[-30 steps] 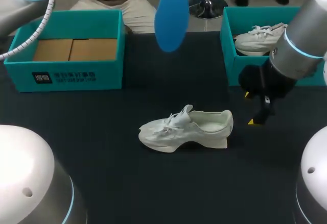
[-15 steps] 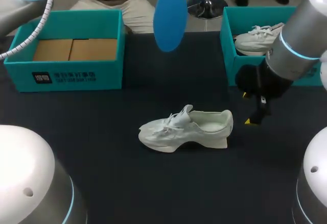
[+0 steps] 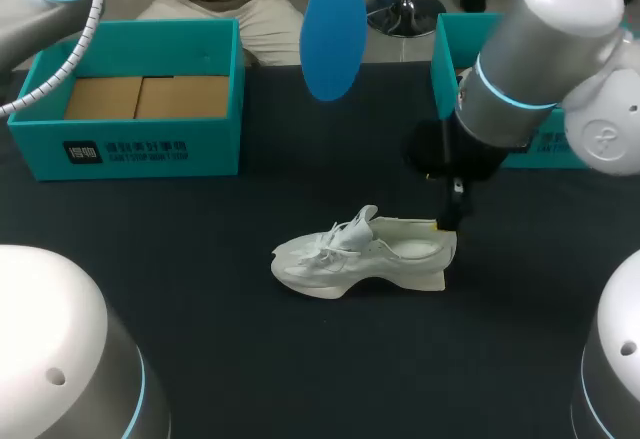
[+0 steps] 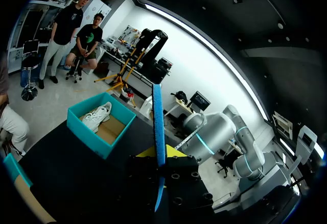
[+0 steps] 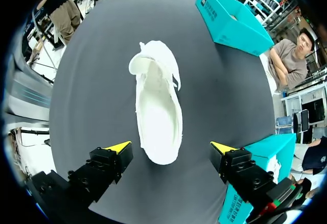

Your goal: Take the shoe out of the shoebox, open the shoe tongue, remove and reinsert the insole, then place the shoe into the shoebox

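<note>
— Where's the shoe (image 3: pixel 365 254)?
— Mid table (image 3: pixel 200 289), on its sole, toe to robot's L, heel to R. R gripper (image 5: pixel 170 147) sits over the heel, fingers spread wide, nothing in 'em. Shoe's long axis runs straight ahead btwn them.
— And L?
— L gripper (image 4: pixel 159 155) is up high, clamped on the blue insole (image 3: pixel 330 29). R's far nearer.

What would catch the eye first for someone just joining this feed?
The blue insole stands out, held upright in the left claw high over the far middle of the table. Below it, the white shoe sits on its sole mid-table. The right claw hangs open above its heel, one finger to each side.
</note>
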`<state>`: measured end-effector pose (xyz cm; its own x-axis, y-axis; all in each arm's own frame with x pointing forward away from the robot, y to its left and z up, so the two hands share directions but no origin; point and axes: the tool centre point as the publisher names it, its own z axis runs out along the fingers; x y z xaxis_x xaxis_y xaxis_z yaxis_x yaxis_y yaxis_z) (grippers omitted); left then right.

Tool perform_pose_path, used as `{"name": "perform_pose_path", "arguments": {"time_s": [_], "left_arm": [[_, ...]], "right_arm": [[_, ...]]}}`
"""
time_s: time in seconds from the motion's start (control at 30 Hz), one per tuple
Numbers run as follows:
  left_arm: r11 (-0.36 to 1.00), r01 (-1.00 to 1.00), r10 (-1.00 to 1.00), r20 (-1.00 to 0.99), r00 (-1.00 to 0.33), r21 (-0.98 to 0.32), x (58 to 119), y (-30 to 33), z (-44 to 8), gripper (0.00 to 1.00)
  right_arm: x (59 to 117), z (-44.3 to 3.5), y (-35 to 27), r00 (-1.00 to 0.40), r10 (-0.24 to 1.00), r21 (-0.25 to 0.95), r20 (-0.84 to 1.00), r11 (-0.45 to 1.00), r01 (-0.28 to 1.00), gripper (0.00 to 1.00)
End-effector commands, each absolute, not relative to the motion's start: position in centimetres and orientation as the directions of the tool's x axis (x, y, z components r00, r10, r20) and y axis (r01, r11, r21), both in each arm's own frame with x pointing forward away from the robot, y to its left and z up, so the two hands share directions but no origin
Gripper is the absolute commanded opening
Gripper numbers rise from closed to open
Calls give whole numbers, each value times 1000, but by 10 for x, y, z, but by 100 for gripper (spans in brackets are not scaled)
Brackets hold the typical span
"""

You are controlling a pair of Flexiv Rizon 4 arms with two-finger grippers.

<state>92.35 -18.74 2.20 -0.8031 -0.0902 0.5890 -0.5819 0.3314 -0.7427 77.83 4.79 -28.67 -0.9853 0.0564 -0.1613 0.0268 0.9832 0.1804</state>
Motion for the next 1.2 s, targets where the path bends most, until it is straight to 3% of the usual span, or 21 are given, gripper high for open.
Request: {"name": "perform_pose_path", "arguments": {"time_s": [0.03, 1.2], "left_arm": [[331, -582, -90, 589, -803, -743, 923, -188, 22, 0], [331, -582, -90, 589, -803, -743, 923, -188, 22, 0]], "right_arm": [[791, -300, 69, -988, 37, 148, -153, 989, 14, 100], [814, -389, 72, -998, -20, 141, -56, 990, -27, 100]]}}
